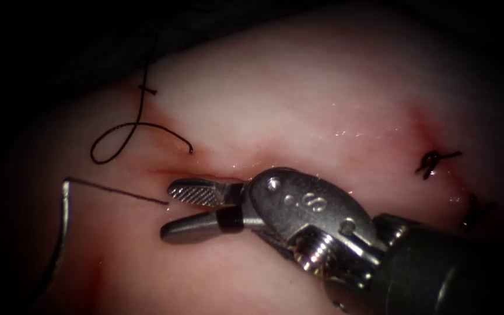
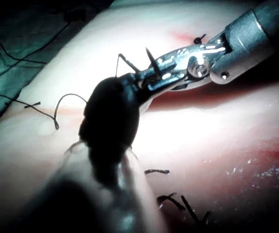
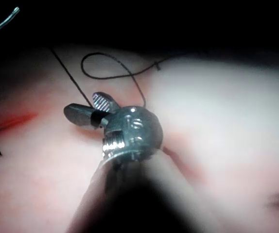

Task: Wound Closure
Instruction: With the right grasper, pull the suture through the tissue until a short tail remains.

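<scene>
Now the right arm's steel hand (image 1: 173, 213) stands parted and holds nothing just below the pale pink tissue's (image 1: 298, 99) cut (image 1: 205, 169), while the curved steel needle (image 1: 64, 221) is held by the left arm's hand left of that cut, its black thread (image 1: 118, 192) trailing toward the hand.

Right tool (image 1: 173, 211) is seen with jaws parted and empty over the tissue (image 1: 298, 99). Needle (image 1: 64, 216) lies well beyond its tips, thread (image 1: 118, 192) trailing back toward them.

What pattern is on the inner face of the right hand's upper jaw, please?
Fine cross-hatching on the right hand, clearest in the endoscope view.
</scene>
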You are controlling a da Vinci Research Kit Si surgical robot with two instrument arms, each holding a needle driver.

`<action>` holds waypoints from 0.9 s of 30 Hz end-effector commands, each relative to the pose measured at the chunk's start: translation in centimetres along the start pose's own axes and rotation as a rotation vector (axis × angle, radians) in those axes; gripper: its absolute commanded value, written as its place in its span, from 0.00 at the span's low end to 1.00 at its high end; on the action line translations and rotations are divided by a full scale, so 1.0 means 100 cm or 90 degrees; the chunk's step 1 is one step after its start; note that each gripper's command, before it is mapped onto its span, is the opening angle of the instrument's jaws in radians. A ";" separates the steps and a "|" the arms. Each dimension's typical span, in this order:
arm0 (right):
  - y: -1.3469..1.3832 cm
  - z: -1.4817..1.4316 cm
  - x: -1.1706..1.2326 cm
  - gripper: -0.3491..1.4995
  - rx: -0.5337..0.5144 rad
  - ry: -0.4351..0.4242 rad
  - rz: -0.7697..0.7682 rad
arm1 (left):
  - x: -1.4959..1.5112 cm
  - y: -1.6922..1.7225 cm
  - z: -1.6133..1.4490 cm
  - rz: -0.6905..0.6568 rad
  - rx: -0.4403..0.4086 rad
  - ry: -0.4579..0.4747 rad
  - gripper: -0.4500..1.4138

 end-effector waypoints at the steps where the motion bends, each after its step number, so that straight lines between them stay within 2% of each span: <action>1: 0.0005 0.0014 0.0003 0.48 0.001 0.000 -0.002 | -0.0002 -0.0009 0.0004 0.003 -0.001 0.001 0.00; 5: 0.0012 0.0026 -0.0014 0.54 -0.006 -0.020 -0.016 | -0.0003 -0.0008 0.0004 0.004 -0.001 0.001 0.00; 14: 0.0017 0.0041 -0.0045 0.47 -0.021 -0.066 -0.039 | -0.0013 -0.0008 -0.0003 0.007 -0.003 0.000 0.00; 21: 0.0020 0.0051 -0.0053 0.43 -0.029 -0.082 -0.045 | -0.0016 -0.0007 -0.0004 0.009 0.001 0.002 0.00; 22: 0.0020 0.0052 -0.0054 0.38 -0.030 -0.084 -0.046 | -0.0016 -0.0007 -0.0004 0.009 0.003 0.004 0.00; 23: 0.0020 0.0051 -0.0055 0.16 -0.031 -0.088 -0.047 | -0.0016 -0.0006 -0.0005 0.009 0.002 0.004 0.00; 24: 0.0019 0.0050 -0.0056 0.00 -0.036 -0.096 -0.051 | -0.0016 -0.0006 -0.0005 0.009 0.002 0.004 0.00; 27: 0.0019 0.0046 -0.0056 0.00 -0.053 -0.107 -0.041 | -0.0016 -0.0006 -0.0008 0.009 0.002 0.003 0.00</action>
